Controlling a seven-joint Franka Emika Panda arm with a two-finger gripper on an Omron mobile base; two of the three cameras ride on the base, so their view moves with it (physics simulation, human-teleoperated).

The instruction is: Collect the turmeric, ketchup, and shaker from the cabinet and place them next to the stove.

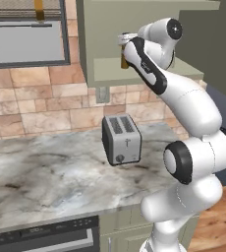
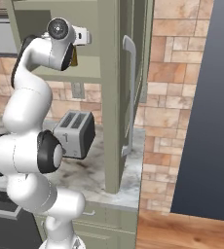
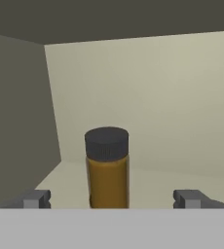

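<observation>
Turmeric (image 3: 107,168) stands upright at lower centre of my hand view, on the cabinet (image 3: 148,97) shelf, between my gripper (image 3: 112,198) tips, which sit wide apart and touch nothing. In the left base view the arm reaches into the upper centre; a toaster (image 1: 121,139) sits mid-frame on the counter (image 1: 46,177).

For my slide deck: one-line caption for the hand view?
Open claw lined up on the turmeric jar standing inside the cabinet.
</observation>
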